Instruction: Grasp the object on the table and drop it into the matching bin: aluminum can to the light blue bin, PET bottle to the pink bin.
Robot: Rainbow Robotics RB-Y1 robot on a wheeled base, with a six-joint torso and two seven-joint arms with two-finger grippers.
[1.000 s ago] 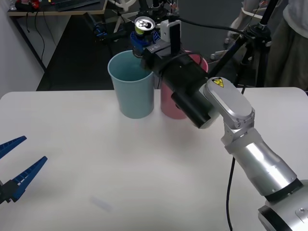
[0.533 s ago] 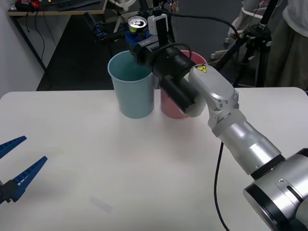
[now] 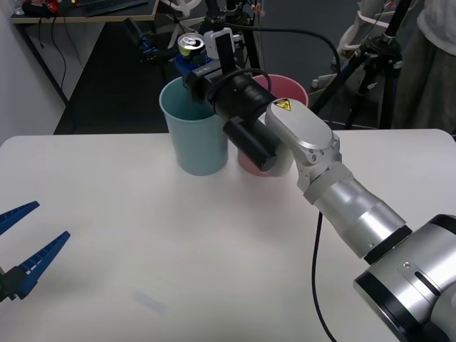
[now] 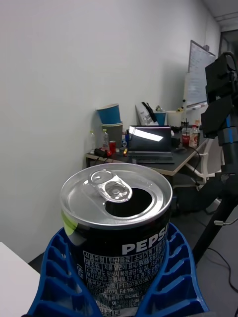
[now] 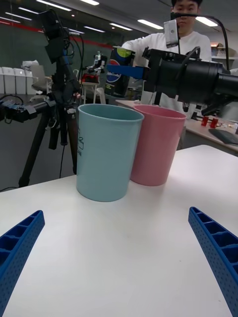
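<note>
Right pincer (image 3: 189, 63) pinching the aluminum can (image 3: 190, 46) between its blue ribbed fingers (image 4: 171, 277), held up in the air over the far rim of the light blue bin (image 3: 194, 135); can upright, silver top and pull tab facing up (mouth already open, dark hole beside the tab, seen in the right wrist view (image 4: 118, 233)); can sides are dark with white lettering and a small yellow-green patch near the top edge; the can is clear of the bin, not touching it; the right arm reaches across in front of the pink bin (image 3: 285, 91) and hides much of it; light blue bin and pink bin stand upright side by side on the white worktop (image 3: 142, 242), touching or just beside each other, blue one on the robot's left of the pink; left wrist view shows both bins (image 5: 106, 148) (image 5: 156, 142) from low down with the can (image 5: 119, 70) above and behind the blue rim; left pincer (image 3: 18, 246) spread wide, high over the near left corner of the worktop, well apart from the bins, nothing between its fingers (image 5: 213, 247).
</note>
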